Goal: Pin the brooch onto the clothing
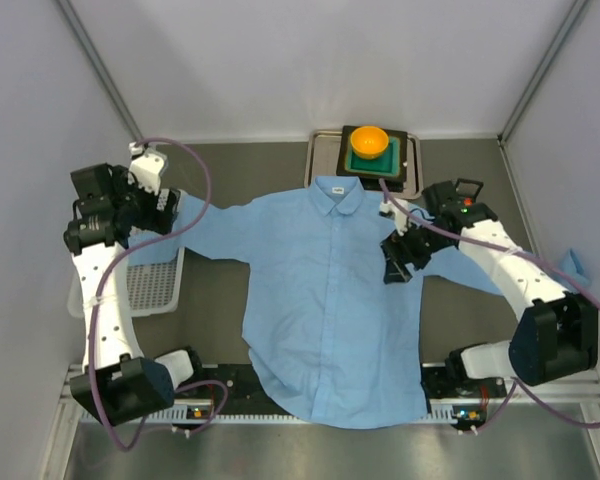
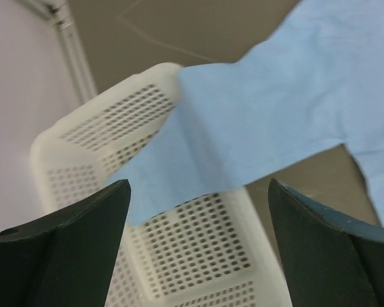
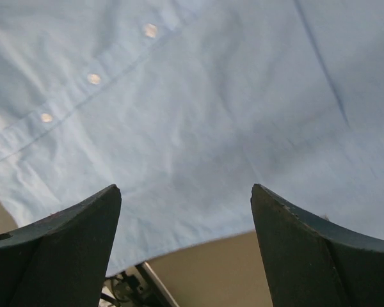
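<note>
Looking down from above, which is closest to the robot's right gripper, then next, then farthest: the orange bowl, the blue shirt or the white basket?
1. Blue shirt: right next to the right gripper, which sits at the shirt's edge.
2. Orange bowl: farther back, past the top of the shirt.
3. White basket: all the way across the shirt, on the left side.

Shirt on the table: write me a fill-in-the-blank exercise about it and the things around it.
The shirt lies spread flat and is light ____.
Beyond its collar, an orange ____ sits on a green block.
One sleeve drapes over a white perforated ____.
The left hand and the right hand both stand ____, holding nothing.
Missing words: blue; bowl; basket; open.
</note>
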`<state>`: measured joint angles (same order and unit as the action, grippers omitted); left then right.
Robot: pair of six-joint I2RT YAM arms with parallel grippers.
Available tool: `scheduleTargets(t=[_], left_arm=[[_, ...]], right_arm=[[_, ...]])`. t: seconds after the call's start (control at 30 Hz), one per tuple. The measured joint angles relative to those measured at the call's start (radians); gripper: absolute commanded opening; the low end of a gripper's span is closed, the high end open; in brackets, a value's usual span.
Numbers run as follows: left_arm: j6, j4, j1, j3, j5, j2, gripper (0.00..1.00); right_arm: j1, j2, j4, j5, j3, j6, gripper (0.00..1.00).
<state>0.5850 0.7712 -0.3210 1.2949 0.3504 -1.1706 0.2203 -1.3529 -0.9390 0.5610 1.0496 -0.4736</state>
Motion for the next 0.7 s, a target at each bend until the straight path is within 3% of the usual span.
scheduleTargets(t=[0.2, 0.27, 0.3, 0.47, 0.7], left_arm=[[-0.135, 0.015, 0.001, -0.074, 0.208, 0.012, 0.85], [-0.214, 0.014, 0.001, -0.101, 0.235, -0.006, 0.85], [-0.255, 0.011, 0.001, -0.113, 0.237, -0.010, 0.85], [-0.422, -0.012, 0.001, -0.128, 0.224, -0.010, 0.86], [-0.575, -0.048, -0.004, -0.142, 0.171, 0.045, 0.86]], right_arm=[[0.358, 0.023, 0.114, -0.001, 0.011, 0.119, 0.70], [0.492, 0.007, 0.152, -0.030, 0.040, 0.146, 0.60], [0.542, -0.004, 0.167, -0.045, 0.056, 0.153, 0.55], [0.834, -0.103, 0.250, -0.117, 0.161, 0.182, 0.47], [1.079, -0.275, 0.362, -0.162, 0.241, 0.177, 0.39]])
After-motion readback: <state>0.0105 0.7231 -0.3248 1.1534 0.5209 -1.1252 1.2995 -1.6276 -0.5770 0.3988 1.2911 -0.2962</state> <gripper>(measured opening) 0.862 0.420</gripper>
